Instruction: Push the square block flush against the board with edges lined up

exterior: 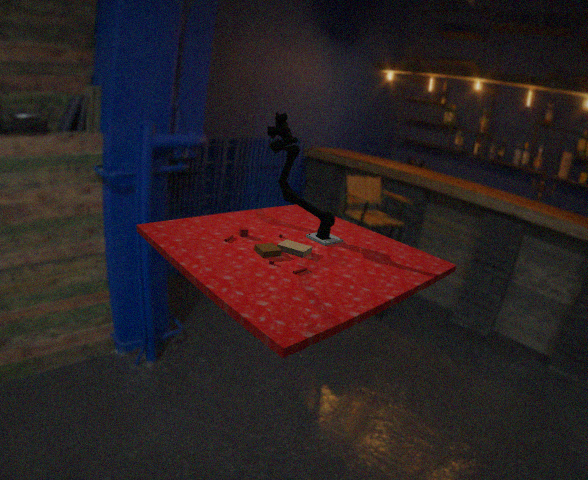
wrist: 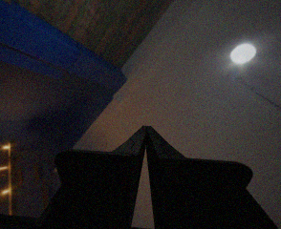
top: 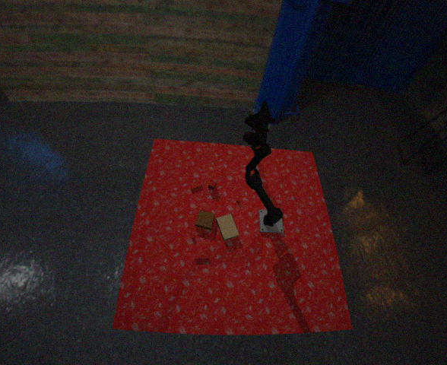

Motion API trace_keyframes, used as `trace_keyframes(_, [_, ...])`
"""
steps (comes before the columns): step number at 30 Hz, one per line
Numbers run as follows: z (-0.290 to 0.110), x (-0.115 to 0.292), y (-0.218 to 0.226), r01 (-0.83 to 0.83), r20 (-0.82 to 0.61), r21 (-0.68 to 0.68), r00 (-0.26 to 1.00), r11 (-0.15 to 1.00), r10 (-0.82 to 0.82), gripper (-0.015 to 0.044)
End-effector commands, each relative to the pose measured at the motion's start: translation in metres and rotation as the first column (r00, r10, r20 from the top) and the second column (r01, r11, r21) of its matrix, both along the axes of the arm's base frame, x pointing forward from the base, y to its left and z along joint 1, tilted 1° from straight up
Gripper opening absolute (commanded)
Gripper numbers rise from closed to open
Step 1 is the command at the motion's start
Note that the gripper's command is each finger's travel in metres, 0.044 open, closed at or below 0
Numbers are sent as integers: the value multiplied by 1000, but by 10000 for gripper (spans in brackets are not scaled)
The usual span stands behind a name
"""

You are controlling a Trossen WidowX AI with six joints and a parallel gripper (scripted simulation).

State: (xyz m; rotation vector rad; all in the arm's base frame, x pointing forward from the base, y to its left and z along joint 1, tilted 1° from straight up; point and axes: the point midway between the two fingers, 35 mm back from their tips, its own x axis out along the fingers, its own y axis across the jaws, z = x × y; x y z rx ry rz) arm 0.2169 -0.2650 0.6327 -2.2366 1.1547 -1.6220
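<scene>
A small brown square block (top: 204, 219) (exterior: 267, 250) lies on the red table (top: 231, 298) (exterior: 304, 310). A paler tan board (top: 227, 226) (exterior: 294, 247) lies right beside it; a narrow, wedge-shaped gap parts their near sides, with the board at a slight angle. My gripper (top: 264, 108) (exterior: 281, 119) (wrist: 146, 130) is shut and empty, raised high above the table and pointing upward, far from both parts. In the wrist view the two dark fingers meet at a tip, with the ceiling, a lamp, the blue pillar and the bar lights behind them.
The arm's base plate (top: 271, 226) (exterior: 324, 239) sits right of the board. Small dark red bits (top: 196, 189) (top: 202, 261) lie scattered on the table. A blue pillar (top: 286, 58) (exterior: 129, 180) stands behind the table.
</scene>
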Motion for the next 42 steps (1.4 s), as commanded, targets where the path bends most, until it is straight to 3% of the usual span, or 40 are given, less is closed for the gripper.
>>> trace_keyframes(1, [20, -39, 15, 29, 78, -74, 997, 997, -24, 0])
trace_keyframes(19, [72, -186, 115, 222, 369, -419, 928, 880, -58, 0])
trace_keyframes(28, [72, -209, 149, 315, 399, -509, 911, 801, -105, 0])
trace_keyframes(42, [68, -260, 265, 486, 506, -689, 854, 538, -124, 0])
